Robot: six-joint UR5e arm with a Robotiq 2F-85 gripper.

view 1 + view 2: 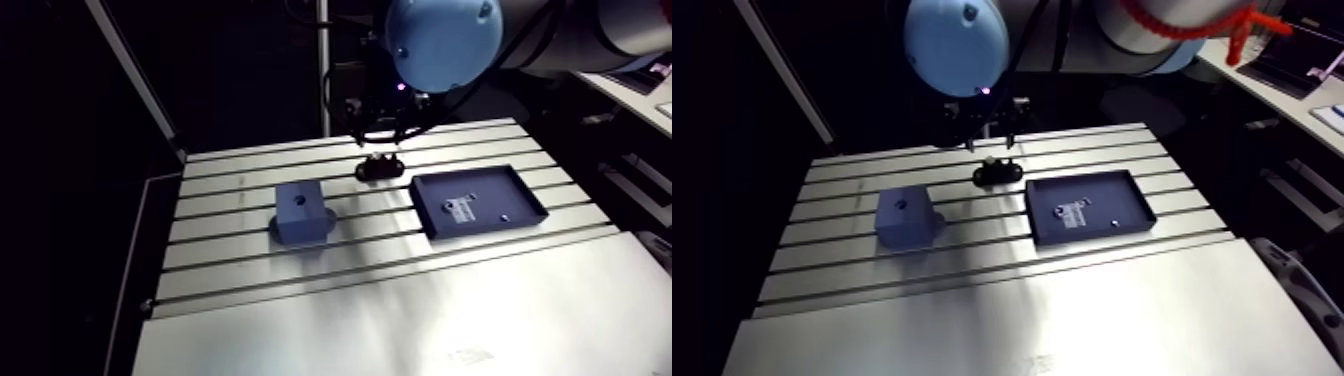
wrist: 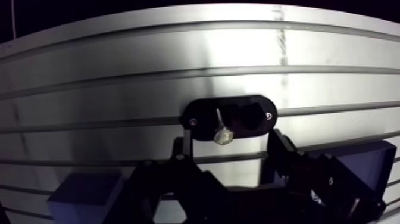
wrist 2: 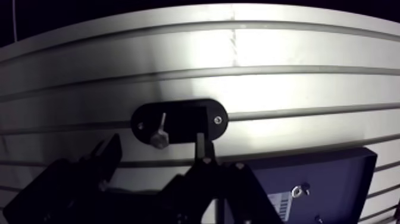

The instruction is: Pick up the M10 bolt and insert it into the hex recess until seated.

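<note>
Wrist view, bolt (image 2: 222,134) in holder (image 2: 201,113) (clearer here)

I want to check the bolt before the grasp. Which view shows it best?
The wrist view: the bolt sits close and bright in its black holder, head and shank distinct. The arm view shows only a pale speck on the holder under the gripper.

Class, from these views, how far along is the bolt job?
Done: the open claw brackets the bolt. In hand: the grasp, not yet closed; the bolt sits in its black holder. Left: lifting it, carrying it to the blue block and seating it in the top hole.
</note>
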